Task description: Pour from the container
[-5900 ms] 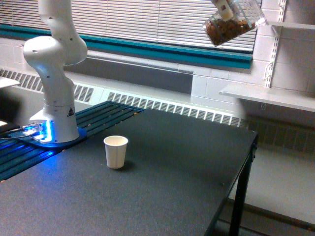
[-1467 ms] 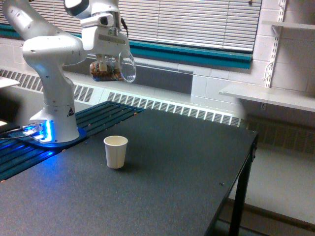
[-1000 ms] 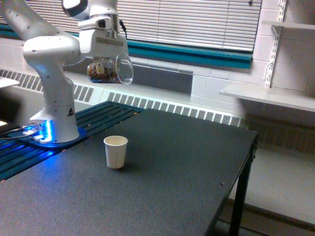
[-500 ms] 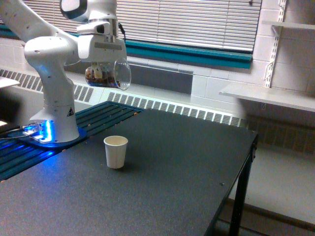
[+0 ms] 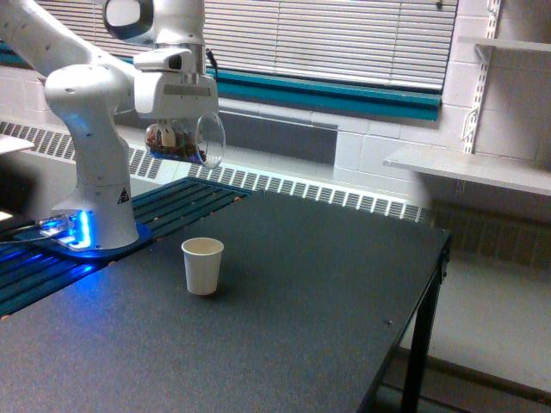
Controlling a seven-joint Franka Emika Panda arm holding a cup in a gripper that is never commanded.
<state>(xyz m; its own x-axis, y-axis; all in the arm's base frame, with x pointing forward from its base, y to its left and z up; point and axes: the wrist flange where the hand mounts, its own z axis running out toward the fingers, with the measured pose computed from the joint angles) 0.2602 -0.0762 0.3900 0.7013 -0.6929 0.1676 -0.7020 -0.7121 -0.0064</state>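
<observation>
Exterior view: the end effector [image 5: 176,131] grips the container [image 5: 183,142], tipped nearly on its side, rim toward this view's right, brown bits inside. I judge this the approach before pouring. The paper cup [image 5: 202,265] stands below the end effector, slightly to this view's right; next, the rim must line up over it. Dark table [image 5: 327,301]; window blinds [image 5: 344,39] and a wall shelf [image 5: 469,168] lie beyond.

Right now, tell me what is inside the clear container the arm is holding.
Brown nut-like bits lie in the clear container, gathered along its lower side as it is tipped sideways. The gripper covers part of it, so how many bits there are cannot be told.
</observation>
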